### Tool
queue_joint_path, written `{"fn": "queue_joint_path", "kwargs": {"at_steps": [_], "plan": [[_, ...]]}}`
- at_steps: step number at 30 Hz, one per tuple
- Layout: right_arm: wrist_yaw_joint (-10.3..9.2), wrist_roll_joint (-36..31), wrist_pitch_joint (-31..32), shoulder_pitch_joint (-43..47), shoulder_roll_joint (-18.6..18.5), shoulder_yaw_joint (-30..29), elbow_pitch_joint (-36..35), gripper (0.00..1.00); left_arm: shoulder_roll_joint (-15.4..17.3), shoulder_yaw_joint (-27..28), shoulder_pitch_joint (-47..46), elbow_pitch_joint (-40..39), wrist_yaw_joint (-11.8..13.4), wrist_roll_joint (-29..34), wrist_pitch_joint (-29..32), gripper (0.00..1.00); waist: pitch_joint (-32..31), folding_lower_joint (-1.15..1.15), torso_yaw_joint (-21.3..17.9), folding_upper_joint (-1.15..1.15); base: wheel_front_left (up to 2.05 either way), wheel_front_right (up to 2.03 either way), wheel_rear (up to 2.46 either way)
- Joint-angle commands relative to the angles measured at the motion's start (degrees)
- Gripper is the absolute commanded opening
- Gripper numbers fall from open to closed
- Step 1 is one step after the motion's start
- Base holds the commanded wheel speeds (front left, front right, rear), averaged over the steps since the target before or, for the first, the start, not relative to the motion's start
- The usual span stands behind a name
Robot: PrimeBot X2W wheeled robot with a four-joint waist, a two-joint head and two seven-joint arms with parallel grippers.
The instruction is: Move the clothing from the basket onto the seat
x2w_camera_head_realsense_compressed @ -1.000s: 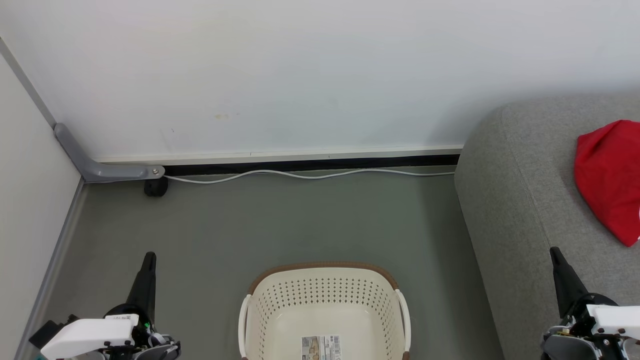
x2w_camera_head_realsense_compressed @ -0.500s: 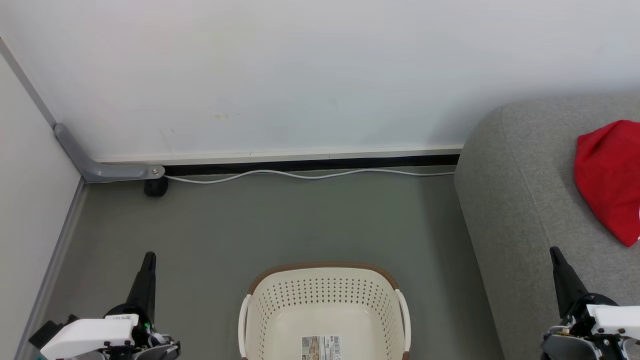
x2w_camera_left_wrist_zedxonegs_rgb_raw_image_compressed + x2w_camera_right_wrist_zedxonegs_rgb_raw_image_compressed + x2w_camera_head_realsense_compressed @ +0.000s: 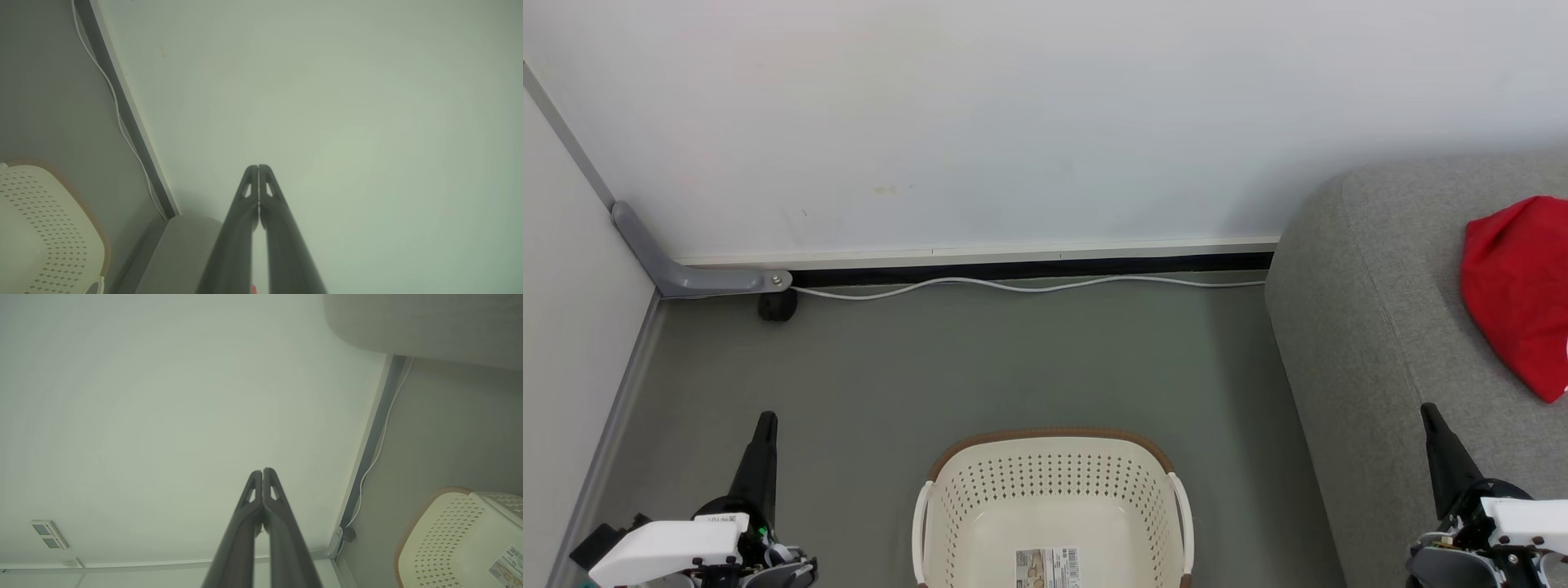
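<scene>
Grey seat (image 3: 1380,343) at rt. Cream basket (image 3: 1045,435) on floor (image 3: 980,359) btwn grippers, paper label (image 3: 1048,566) on its bottom. Red clothing (image 3: 1515,286) lies on seat top, far rt. L gripper (image 3: 258,167), R gripper (image 3: 262,471): fingers pressed together, empty.

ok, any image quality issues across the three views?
Head view: sharp, even light, no glare; faint shadow on the wall by the sofa. Left wrist view: hazy, green cast, basket soft. Right wrist view: same haze and cast.
</scene>
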Motion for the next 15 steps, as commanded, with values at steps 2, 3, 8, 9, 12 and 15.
{"fn": "queue_joint_path", "kwargs": {"at_steps": [2,3,8,9,12,15], "plan": [[0.24,0.6,0.5,-2.0,-0.6,1.0,-1.8,0.0,0.6,1.9,-3.3,-1.6,-0.4,0.1,0.4,0.0,0.0,0.0,0.0,0.0,0.0,0.0,0.0],[0.24,0.6,0.5,-2.0,-0.6,1.0,-1.8,0.0,0.6,1.9,-3.3,-1.6,-0.4,0.1,0.4,0.0,0.0,0.0,0.0,0.0,0.0,0.0,0.0],[0.24,0.6,0.5,-2.0,-0.6,1.0,-1.8,0.0,0.6,1.9,-3.3,-1.6,-0.4,0.1,0.4,0.0,0.0,0.0,0.0,0.0,0.0,0.0,0.0],[0.24,0.6,0.5,-2.0,-0.6,1.0,-1.8,0.0,0.6,1.9,-3.3,-1.6,-0.4,0.1,0.4,0.0,0.0,0.0,0.0,0.0,0.0,0.0,0.0],[0.24,0.6,0.5,-2.0,-0.6,1.0,-1.8,0.0,0.6,1.9,-3.3,-1.6,-0.4,0.1,0.4,0.0,0.0,0.0,0.0,0.0,0.0,0.0,0.0],[0.24,0.6,0.5,-2.0,-0.6,1.0,-1.8,0.0,0.6,1.9,-3.3,-1.6,-0.4,0.1,0.4,0.0,0.0,0.0,0.0,0.0,0.0,0.0,0.0]]}}
